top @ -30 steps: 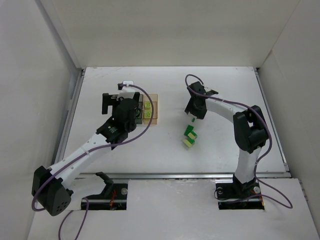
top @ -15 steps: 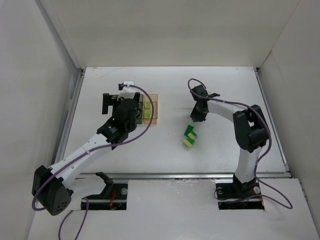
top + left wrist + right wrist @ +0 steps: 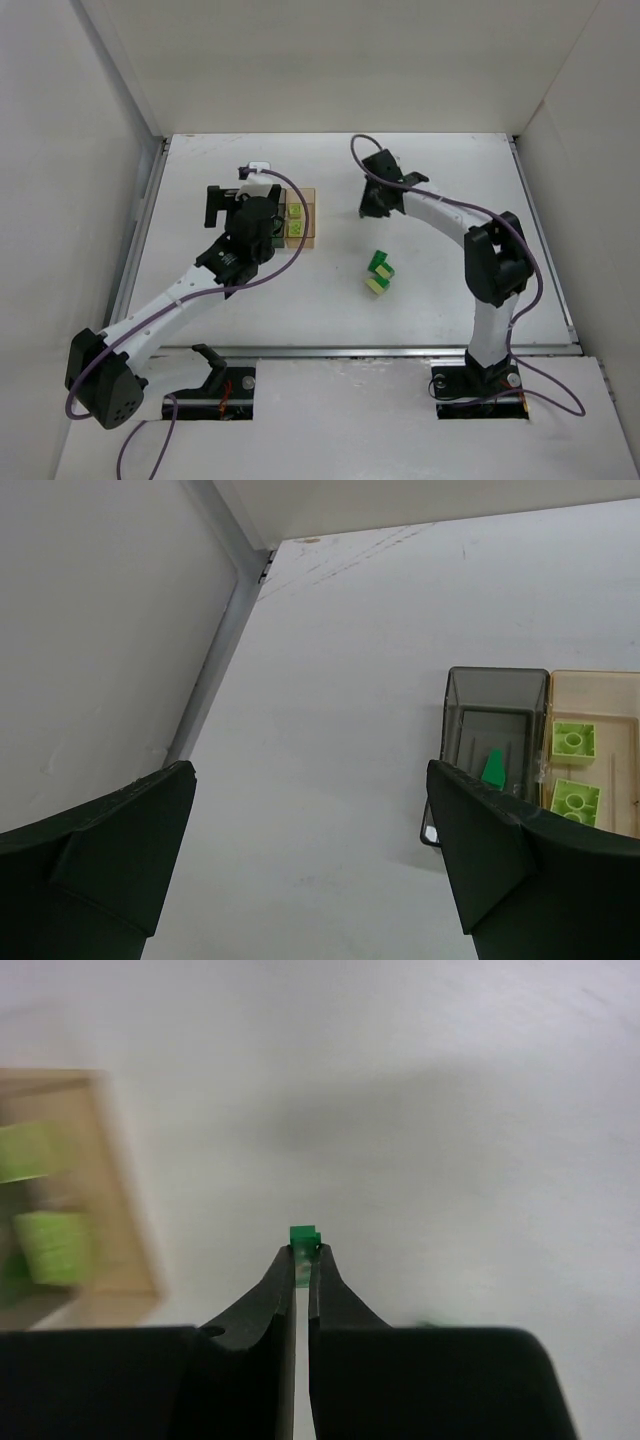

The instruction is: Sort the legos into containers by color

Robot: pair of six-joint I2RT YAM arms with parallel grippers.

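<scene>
My right gripper (image 3: 303,1251) is shut on a small dark green lego (image 3: 304,1233) pinched at its fingertips, held above the table right of the containers (image 3: 372,208). The amber container (image 3: 303,221) holds two yellow-green legos (image 3: 572,740) (image 3: 575,800). The smoky grey container (image 3: 495,725) adjoins it on the left and holds a dark green lego (image 3: 494,770). My left gripper (image 3: 310,810) stands wide open and empty just left of the grey container, and its arm covers most of that container from above (image 3: 230,205). Dark green and yellow-green legos (image 3: 377,285) lie together mid-table.
White walls enclose the table on the left, back and right. A metal rail (image 3: 215,670) runs along the table's left edge. The amber container's blurred corner (image 3: 75,1190) lies left of the right gripper's fingers.
My right gripper closed on a dark green lego beside the mid-table pile, then lifted it up and left toward the containers. The left arm has not moved.
</scene>
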